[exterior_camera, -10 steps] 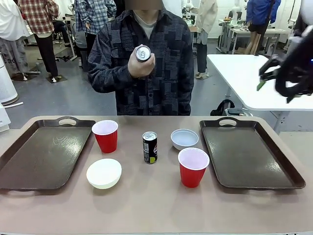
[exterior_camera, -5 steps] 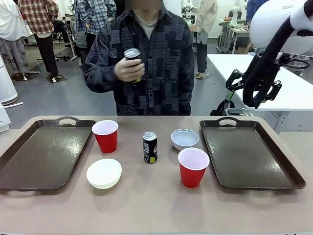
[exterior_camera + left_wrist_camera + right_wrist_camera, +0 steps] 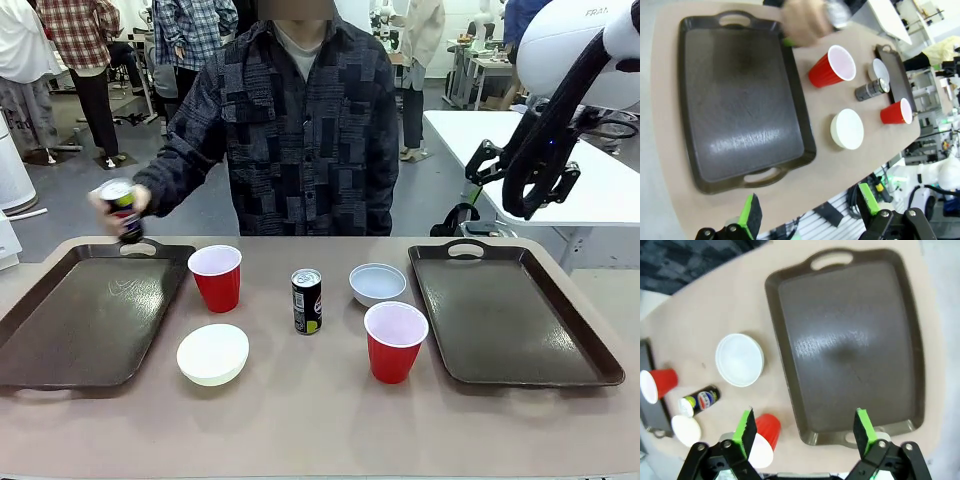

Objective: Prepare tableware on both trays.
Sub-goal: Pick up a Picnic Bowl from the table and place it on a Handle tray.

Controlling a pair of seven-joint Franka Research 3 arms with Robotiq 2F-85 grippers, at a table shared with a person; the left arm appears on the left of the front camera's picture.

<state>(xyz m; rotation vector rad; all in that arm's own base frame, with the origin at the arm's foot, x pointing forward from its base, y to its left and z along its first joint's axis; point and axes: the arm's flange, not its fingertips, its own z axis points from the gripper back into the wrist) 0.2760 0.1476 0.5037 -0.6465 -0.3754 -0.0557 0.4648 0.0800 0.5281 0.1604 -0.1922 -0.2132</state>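
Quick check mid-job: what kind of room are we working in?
Likely a robotics lab or test hall: a white robot arm, a white workbench behind, bystanders on an open grey floor.

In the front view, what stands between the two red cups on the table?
A slim dark soda can stands upright there, apart from both the left red cup and the right red cup. The front view shows it clearly.

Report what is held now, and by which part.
The person's hand grips a soda can around its side, over the left tray's far end. Left pincer and right pincer: open, empty.
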